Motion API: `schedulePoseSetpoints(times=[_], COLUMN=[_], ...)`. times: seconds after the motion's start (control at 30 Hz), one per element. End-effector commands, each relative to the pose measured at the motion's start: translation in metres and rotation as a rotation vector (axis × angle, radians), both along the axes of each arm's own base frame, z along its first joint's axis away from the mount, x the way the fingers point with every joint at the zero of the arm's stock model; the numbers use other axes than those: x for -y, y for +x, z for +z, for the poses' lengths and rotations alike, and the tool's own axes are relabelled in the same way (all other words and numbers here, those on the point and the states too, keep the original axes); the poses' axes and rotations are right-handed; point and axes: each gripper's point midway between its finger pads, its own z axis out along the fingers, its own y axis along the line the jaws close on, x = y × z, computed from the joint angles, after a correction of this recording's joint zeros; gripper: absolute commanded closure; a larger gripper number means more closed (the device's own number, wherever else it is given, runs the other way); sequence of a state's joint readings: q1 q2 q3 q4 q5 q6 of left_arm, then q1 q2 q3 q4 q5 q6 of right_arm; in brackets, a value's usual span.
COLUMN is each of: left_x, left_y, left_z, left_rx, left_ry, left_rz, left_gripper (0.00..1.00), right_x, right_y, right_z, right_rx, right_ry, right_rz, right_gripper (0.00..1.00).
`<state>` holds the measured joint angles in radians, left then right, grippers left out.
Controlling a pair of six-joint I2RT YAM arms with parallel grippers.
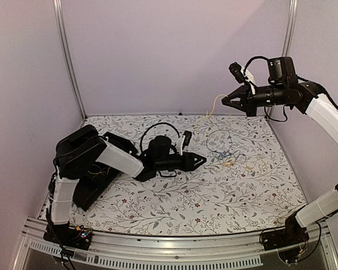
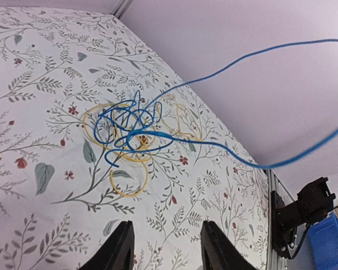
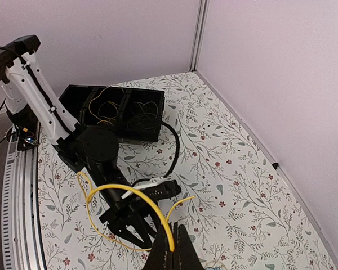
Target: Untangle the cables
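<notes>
While the right gripper [image 3: 177,243] pinches it, a yellow cable [image 3: 136,192] loops outward.

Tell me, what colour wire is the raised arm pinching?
The wire is yellow, pinched by the right gripper; right wrist view shows it best.

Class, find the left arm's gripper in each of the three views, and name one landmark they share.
Top external: left gripper at table centre, pointing right.
Left wrist: its two fingers at the bottom edge.
Right wrist: the gripper at lower centre, behind the yellow cable loop.
Shared landmark: floral tablecloth.
</notes>
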<state>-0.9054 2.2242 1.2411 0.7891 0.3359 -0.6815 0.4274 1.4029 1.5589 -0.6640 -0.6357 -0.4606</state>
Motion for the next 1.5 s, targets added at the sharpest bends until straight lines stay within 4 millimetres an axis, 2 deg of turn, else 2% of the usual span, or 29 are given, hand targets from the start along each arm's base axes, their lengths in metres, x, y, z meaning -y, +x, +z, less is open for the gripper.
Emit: schedulePoseSetpoints(times=[0.0,0.07,0.13,0.27,0.37,0.47,0.6,0.77,0.83,0.9,1.0,1.03,1.07,1.13,1.27,1.37,1.4,1.47], left_x=[-0.039,-0.055,-0.063,-0.042,-0.023,-0.002,0.019,0.039,0.045,0.053,0.065,0.067,0.067,0.065,0.064,0.064,0.063,0.061], left_y=[0.006,0.008,-0.001,-0.033,-0.046,-0.043,-0.028,0.002,0.015,0.021,0.026,0.027,0.028,0.03,0.036,0.037,0.037,0.034], left_z=[0.129,0.126,0.128,0.149,0.159,0.154,0.133,0.111,0.104,0.099,0.085,0.08,0.075,0.061,0.022,0.0,-0.003,0.0], left_rx=[0.284,0.279,0.291,0.423,0.564,0.603,0.604,0.574,0.569,0.578,0.583,0.575,0.564,0.529,0.44,0.4,0.391,0.387], left_ry=[-0.057,0.003,0.018,0.032,0.08,0.129,0.19,0.223,0.199,0.163,0.151,0.149,0.141,0.136,0.16,0.194,0.198,0.195], left_rz=[0.174,0.232,0.253,0.188,0.196,0.189,0.192,0.262,0.289,0.27,0.233,0.228,0.231,0.23,0.214,0.208,0.21,0.205], left_gripper=[0.6,0.59,0.57,0.46,0.36,0.34,0.33,0.35,0.37,0.49,0.79,0.93,1.0,1.0,1.0,1.0,1.0,1.0], right_x=[0.015,0.016,0.017,0.021,0.021,0.019,0.02,0.021,0.023,0.025,0.027,0.029,0.031,0.036,0.054,0.062,0.062,0.058], right_y=[0.012,0.007,0.001,-0.001,-0.004,-0.008,-0.014,-0.025,-0.03,-0.034,-0.038,-0.039,-0.039,-0.038,-0.038,-0.043,-0.044,-0.042], right_z=[-0.027,-0.023,-0.013,0.004,0.013,0.019,0.02,0.022,0.025,0.031,0.049,0.058,0.068,0.09,0.148,0.182,0.19,0.187], right_rx=[-0.087,-0.094,-0.08,-0.04,-0.034,-0.04,-0.043,-0.044,-0.033,-0.016,0.021,0.04,0.064,0.126,0.298,0.386,0.399,0.388], right_ry=[0.014,0.022,0.023,0.009,0.02,0.038,0.048,0.066,0.072,0.081,0.101,0.108,0.115,0.129,0.178,0.207,0.215,0.216], right_rz=[-0.02,-0.011,-0.003,-0.014,-0.005,0.01,0.02,0.031,0.031,0.031,0.027,0.022,0.015,0.002,-0.054,-0.081,-0.077,-0.057], right_gripper=[1.0,1.0,1.0,1.0,1.0,1.0,1.0,1.0,1.0,1.0,1.0,1.0,1.0,1.0,1.0,1.0,1.0,1.0])
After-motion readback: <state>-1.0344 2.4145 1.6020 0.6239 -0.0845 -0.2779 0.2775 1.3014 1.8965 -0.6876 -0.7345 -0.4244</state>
